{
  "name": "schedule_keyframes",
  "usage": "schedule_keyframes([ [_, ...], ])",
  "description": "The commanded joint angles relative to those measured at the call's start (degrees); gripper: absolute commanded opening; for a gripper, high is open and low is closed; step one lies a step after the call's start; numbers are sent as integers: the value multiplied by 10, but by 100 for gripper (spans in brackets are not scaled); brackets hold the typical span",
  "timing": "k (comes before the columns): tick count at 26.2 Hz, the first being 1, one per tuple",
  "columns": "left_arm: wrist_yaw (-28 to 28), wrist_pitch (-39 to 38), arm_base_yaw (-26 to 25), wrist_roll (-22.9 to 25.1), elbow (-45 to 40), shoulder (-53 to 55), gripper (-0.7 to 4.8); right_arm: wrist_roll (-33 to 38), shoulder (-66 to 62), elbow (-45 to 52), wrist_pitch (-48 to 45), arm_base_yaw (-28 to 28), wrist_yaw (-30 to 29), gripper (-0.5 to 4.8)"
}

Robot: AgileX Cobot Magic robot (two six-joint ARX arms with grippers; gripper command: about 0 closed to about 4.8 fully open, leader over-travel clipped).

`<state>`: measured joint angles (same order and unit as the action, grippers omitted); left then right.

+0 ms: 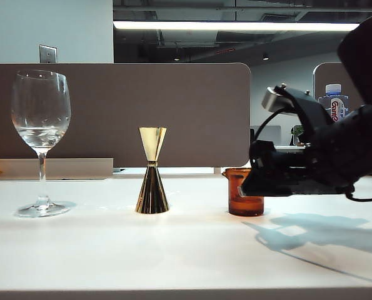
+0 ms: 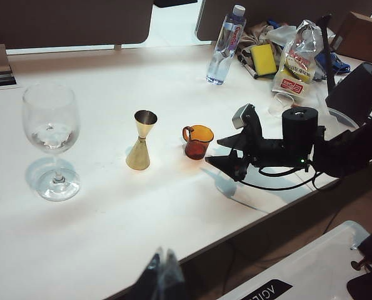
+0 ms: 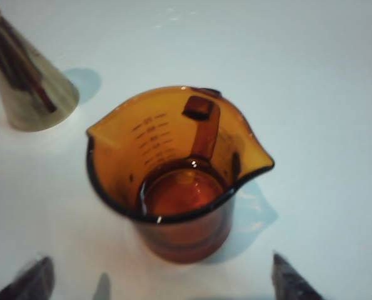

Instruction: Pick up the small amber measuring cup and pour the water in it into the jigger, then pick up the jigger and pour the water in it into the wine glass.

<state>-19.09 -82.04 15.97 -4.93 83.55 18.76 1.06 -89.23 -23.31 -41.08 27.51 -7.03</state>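
Right gripper spread wide beside the small amber measuring cup (upright); left gripper shut and empty.

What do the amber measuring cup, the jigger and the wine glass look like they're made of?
The small amber measuring cup looks like translucent brown glass or plastic: light passes through and printed graduation marks show inside. The jigger looks like polished gold-toned metal, with mirror-like reflections. The wine glass looks like clear, thin glass; the partition shows through its bowl. The open right tool sits beside the cup.
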Motion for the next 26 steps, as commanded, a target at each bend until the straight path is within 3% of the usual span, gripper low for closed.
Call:
schedule_keyframes([
  [1,-2,-3,0,0,2,0,-2,9,-16,-18,-8,1,12,479],
  [26,-2,-3,0,0,2,0,-2,35,-125,-102,-16,2,12,479],
])
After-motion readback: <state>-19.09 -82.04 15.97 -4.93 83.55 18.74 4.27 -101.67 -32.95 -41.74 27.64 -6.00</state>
